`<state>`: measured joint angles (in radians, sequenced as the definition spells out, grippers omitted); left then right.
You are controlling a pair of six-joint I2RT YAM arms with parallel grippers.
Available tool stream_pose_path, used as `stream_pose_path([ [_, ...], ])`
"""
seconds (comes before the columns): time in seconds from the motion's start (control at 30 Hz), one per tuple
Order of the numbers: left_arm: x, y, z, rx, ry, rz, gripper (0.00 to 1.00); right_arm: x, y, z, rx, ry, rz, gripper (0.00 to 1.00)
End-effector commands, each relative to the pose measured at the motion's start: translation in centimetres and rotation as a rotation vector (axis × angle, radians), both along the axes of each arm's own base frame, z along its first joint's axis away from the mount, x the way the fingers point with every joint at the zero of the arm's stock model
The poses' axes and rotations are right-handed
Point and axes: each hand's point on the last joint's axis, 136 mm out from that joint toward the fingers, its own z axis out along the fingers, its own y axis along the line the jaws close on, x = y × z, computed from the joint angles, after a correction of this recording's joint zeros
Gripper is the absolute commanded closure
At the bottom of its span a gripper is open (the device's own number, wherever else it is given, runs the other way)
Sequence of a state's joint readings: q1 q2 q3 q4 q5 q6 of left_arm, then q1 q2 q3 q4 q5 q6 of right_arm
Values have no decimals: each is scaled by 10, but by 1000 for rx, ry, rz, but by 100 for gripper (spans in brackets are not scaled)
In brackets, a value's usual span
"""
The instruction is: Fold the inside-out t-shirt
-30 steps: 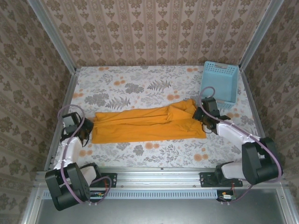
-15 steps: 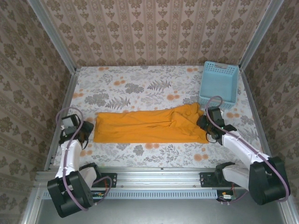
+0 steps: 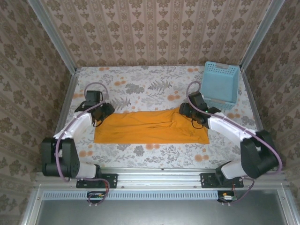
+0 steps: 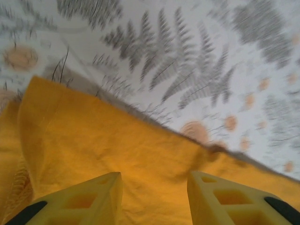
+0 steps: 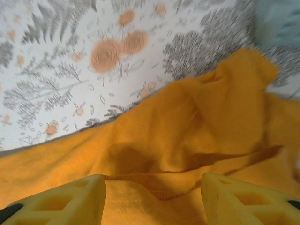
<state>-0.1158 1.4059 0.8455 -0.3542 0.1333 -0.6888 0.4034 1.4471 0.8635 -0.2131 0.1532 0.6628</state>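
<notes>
Floral-printed tablecloth [image 3: 154, 86], grey ferns and orange blossoms, covers your work surface, boxed in by damask-patterned wallpaper walls [image 3: 154, 33]. At the far right corner sits the light blue plastic lattice basket [image 3: 219, 84], rectangular, with its solid floor in plain sight from above.

The plain orange-yellow cloth t-shirt [image 3: 150, 129] lies across the middle of the table as a long, flattish band running left to right. It is soft and creased, with folds bunched up at its far right end, which is near the basket but apart from it.

Your left gripper [image 3: 105, 112] hangs over the shirt's far left corner. In its wrist view [image 4: 153, 174] the blocky yellow fingers [image 4: 93, 197] are spread above the cloth, pinching nothing. Your right gripper [image 3: 184, 110] sits over the bunched far right end, and its wrist view [image 5: 153, 178] shows the fingers wide apart over a shadowed fold.

Both wrist views are smeared, so you cannot tell whether the fingertips touch the fabric. The bottom edge cuts off the finger bases. The basket [image 5: 276, 23] is a pale blue blur in the right wrist view.
</notes>
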Motion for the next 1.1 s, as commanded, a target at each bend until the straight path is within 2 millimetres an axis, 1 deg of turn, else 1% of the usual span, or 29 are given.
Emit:
stream_pose_path([
  [0.0,-17,15,-25,8,69,65,60,-5,4,-26,25,93,-35,43],
  [0.07,-29,30,-36,-1,80,121,59,-15,-4,-43,14,138,-73,43],
  [0.17,-48,54,-52,-29,92,213,59,-35,-21,-66,-21,196,-148,42],
  [0.27,-60,69,-61,-55,96,267,59,-55,-37,-87,-53,262,-210,42],
  [0.3,-62,73,-62,-61,96,280,58,-58,-39,-91,-47,270,-214,44],
  [0.37,-65,79,-64,-71,95,305,58,-65,-40,-93,-34,280,-234,44],
  [0.47,-67,87,-61,-87,82,334,57,-68,-46,-87,-37,264,-264,45],
  [0.6,-68,97,-50,-81,49,366,54,-68,-54,-76,-68,235,-288,45],
  [0.67,-66,99,-40,-68,28,361,52,-64,-54,-66,-80,203,-266,46],
  [0.73,-61,95,-26,-52,-6,332,49,-59,-51,-50,-93,157,-227,45],
  [0.77,-59,92,-18,-33,-18,310,48,-55,-48,-36,-96,124,-199,45],
  [0.8,-57,87,-11,-17,-30,284,47,-53,-46,-26,-107,106,-178,44],
  [0.87,-49,69,6,34,-60,212,46,-49,-38,-7,-140,63,-129,43],
  [0.9,-48,61,11,63,-67,183,45,-48,-34,-2,-155,53,-112,41],
  [0.93,-45,53,16,94,-75,154,44,-47,-29,0,-164,53,-98,41],
  [1.0,-40,34,22,114,-95,101,43,-45,-19,-4,-164,77,-70,41],
  [1.03,-37,24,22,109,-101,72,42,-45,-15,-9,-163,92,-59,41],
  [1.07,-34,16,20,96,-97,50,42,-45,-10,-18,-166,119,-49,41],
])
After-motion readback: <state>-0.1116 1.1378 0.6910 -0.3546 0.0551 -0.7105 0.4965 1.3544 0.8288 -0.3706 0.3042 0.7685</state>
